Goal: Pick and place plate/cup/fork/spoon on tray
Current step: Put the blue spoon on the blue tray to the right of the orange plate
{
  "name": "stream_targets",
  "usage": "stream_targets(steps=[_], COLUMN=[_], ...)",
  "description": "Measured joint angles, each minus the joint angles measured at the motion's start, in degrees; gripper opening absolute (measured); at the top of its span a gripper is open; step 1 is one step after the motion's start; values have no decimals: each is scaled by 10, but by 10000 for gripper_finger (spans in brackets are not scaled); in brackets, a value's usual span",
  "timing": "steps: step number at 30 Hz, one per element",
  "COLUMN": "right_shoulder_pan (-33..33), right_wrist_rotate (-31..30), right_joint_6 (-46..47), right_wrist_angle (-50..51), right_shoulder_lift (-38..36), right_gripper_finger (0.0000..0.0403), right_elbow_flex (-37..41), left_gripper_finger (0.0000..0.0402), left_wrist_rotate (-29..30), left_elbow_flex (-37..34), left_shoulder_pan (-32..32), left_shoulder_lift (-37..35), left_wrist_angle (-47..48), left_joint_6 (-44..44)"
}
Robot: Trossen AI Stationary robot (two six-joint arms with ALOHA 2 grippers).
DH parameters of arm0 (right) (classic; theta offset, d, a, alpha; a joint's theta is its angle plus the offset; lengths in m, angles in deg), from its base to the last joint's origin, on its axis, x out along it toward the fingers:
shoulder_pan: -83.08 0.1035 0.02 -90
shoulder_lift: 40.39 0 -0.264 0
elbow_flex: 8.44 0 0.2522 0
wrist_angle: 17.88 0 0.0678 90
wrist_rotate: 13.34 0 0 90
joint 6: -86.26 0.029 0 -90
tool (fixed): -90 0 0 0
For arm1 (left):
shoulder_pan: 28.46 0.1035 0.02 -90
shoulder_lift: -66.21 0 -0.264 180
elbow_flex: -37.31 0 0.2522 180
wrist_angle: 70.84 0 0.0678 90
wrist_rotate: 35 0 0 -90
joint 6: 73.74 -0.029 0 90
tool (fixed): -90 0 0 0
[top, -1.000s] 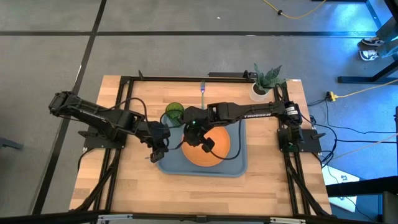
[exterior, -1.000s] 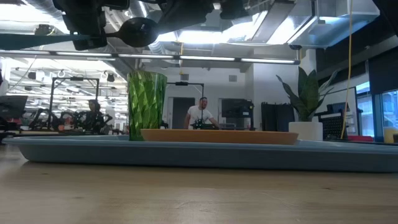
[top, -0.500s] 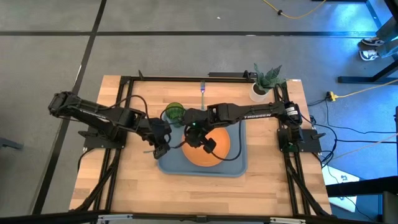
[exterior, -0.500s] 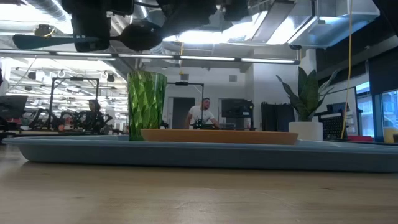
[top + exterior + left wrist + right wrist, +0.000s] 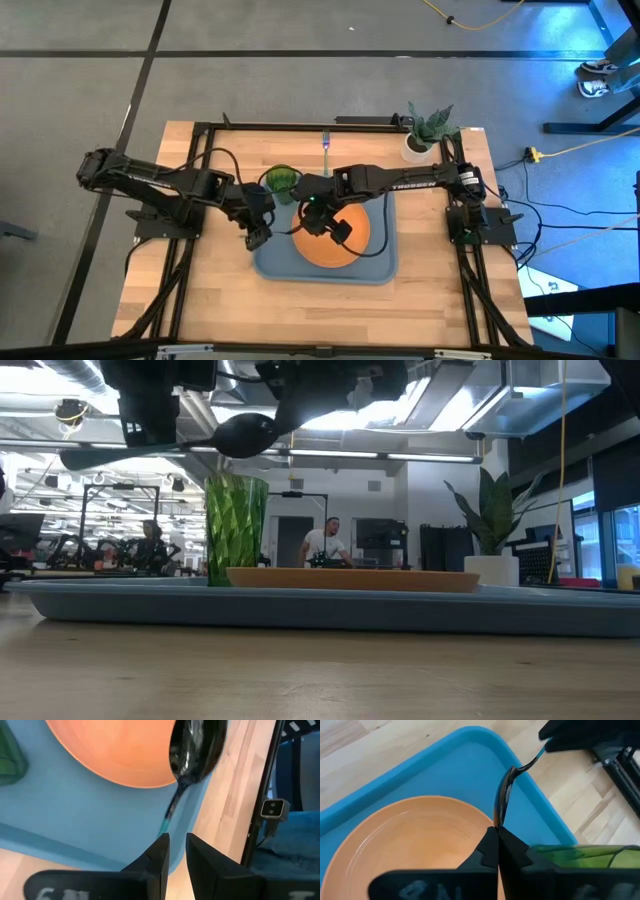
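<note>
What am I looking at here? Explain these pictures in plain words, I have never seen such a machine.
It is a robot with two dark arms at a wooden table, each ending in a two-finger claw. One picture looks straight down, one looks level across the table, and two come from cameras on the wrists. On the table lies a tray holding a plate and a cup. A fork and a potted plant sit behind the tray. The spoon is in the air above the tray: the right claw pinches its bowl, and its handle reaches the left claw.
</note>
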Motion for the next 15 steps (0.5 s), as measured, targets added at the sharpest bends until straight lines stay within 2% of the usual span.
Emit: stream_targets(steps=[6, 15], right_shoulder_pan=[0, 5], right_wrist_rotate=[-21, -23], right_joint_6=[0, -27], right_wrist_angle=[29, 133], right_shoulder_lift=[0, 0], right_gripper_finger=[0, 0], right_elbow_flex=[0, 0], left_gripper_finger=[55, 55], left_wrist_rotate=[0, 13], left_elbow_flex=[0, 0], left_shoulder_pan=[1, 1], left_shoulder_lift=[0, -24], left_wrist_angle=[21, 27], left_joint_6=[-9, -41])
